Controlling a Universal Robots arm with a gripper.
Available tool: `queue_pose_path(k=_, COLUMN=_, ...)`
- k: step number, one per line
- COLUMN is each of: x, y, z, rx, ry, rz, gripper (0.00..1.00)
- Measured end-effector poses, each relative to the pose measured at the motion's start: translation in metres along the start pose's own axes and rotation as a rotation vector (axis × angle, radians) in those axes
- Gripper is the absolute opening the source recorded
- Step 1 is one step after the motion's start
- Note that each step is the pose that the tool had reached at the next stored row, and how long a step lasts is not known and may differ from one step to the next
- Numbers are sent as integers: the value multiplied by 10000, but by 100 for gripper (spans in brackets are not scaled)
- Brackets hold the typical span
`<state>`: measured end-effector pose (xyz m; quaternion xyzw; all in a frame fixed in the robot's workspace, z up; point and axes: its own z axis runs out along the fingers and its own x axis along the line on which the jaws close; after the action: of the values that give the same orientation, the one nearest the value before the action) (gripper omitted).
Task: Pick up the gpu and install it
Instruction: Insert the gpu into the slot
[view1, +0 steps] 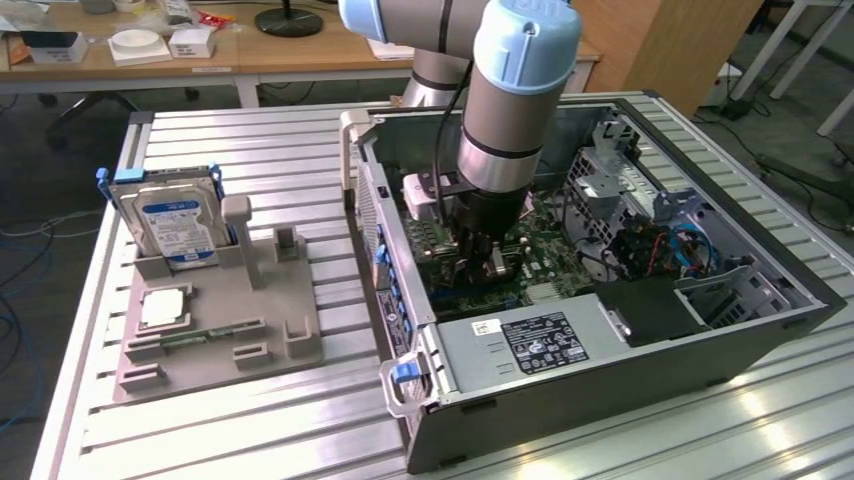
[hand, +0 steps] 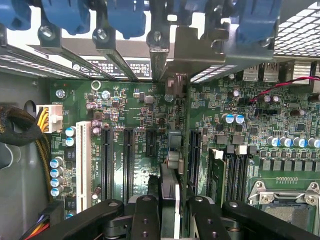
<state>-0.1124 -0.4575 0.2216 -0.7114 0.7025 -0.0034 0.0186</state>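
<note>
Here, gripper (hand: 169, 210) opening around the gpu (hand: 170, 187), edge-on above the motherboard (hand: 130, 107), "POWER" seemingly printed by its white connector (hand: 48, 118).

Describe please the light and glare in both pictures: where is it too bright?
Exterior view: glare patches on the ribbed metal table near the computer case, whose interior is darker. Wrist view: the openings behind the case's rear slots are washed out white, while the motherboard is evenly lit and readable.

Arm (view1: 514, 110) reaching straight down, wrist vertical; tool (hand: 170, 202) fingers (hand: 145, 215) opening around thin card edge
</note>
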Motion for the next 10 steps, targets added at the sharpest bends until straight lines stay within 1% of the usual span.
queue_pose_path(k=10, x=0, y=0, z=0, rx=1, ry=0, rz=0, gripper=27)
